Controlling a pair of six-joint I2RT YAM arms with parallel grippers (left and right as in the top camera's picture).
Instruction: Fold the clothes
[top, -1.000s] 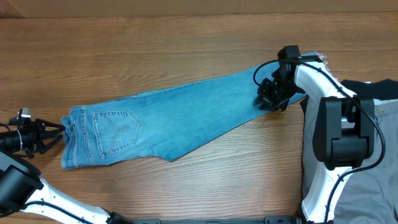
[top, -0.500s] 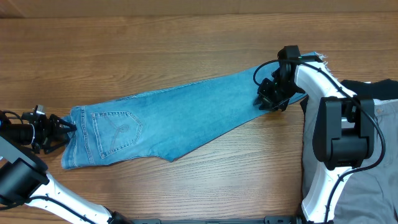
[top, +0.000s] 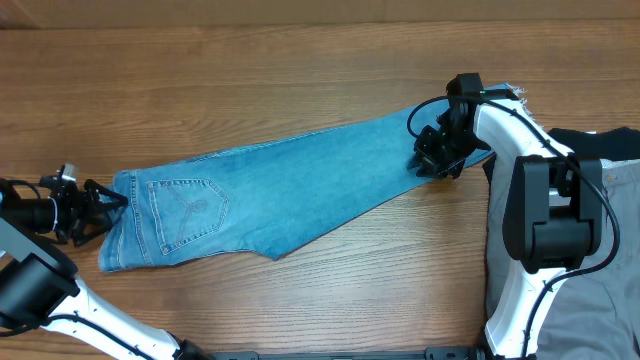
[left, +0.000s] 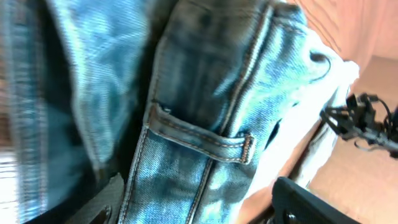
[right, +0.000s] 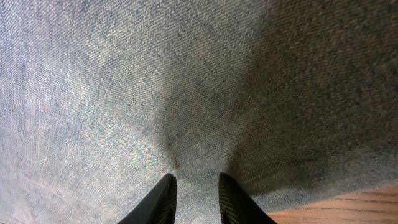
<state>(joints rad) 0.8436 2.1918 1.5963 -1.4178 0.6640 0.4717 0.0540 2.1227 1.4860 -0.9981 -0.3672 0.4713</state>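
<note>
**Setting grips for the first fold**

The jeans (top: 270, 195) lie flat, slanting across the tabletop (top: 300, 60). My right tool (top: 432, 160) stands part open on denim near the ankle. My left tool (top: 103, 208) stands spread at the waistband (left: 199, 140). Next, I reckon, I close the left tool there. In the last second it moved in and widened, while the right held still.

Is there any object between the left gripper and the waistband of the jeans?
Nothing visible. The left gripper sits right at the waistband end of the jeans, and no other object lies on the table between them.
</note>
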